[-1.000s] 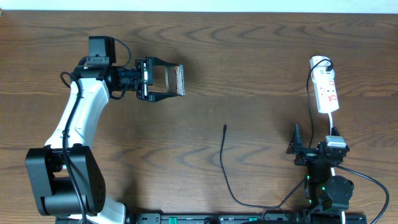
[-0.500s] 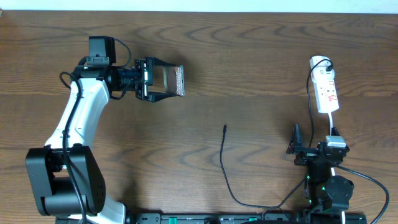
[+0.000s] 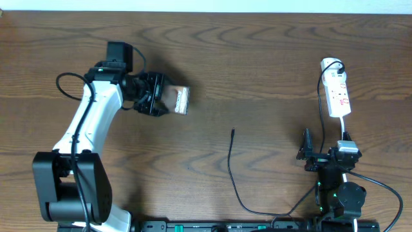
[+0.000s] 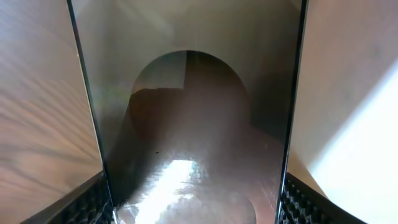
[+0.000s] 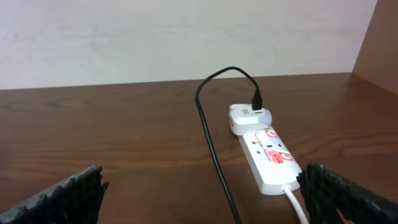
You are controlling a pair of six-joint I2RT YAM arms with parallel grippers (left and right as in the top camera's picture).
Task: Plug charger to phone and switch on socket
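Overhead view: the left gripper (image 3: 171, 100) is at the left-centre of the desk (image 3: 257, 58), pinching the phone (image 3: 181, 100) across its width. The phone seems held off the desk and tilted, so only part of it reads from above. Left wrist view agrees: a glossy brown slab fills the gap, with the fingertips (image 4: 87, 202) pressed on its long edges and the jaws set wide because the phone is wide. The right gripper (image 5: 205, 193) is spread fully with nothing between its fingers, held well above the desk at the near right and facing the socket (image 5: 268, 155). The socket lies at the far right of the desk, red-marked switches on top, with a white adapter block (image 5: 245, 117) and a black plug (image 5: 257, 99) at its far end. The charger (image 3: 232, 167) lies loose mid-desk, its plug tip (image 3: 233, 131) pointing away from the robot and well apart from both the phone and the right gripper. Handling, my read: the phone is rigid with smooth, glossy sides that are likely slippery, so the edge pinch could slide or twist if the plug pushes hard. The port end must stay free, and I can't tell which end that is. The cable is thin, limp and light, and grabbing it far back lets the tip flop. Better to take it just behind the plug tip, on the stiff bit, in line with the cable. The tip is small and easy to misalign. The socket strip looks light and may skid when a switch is pressed, so push straight down.
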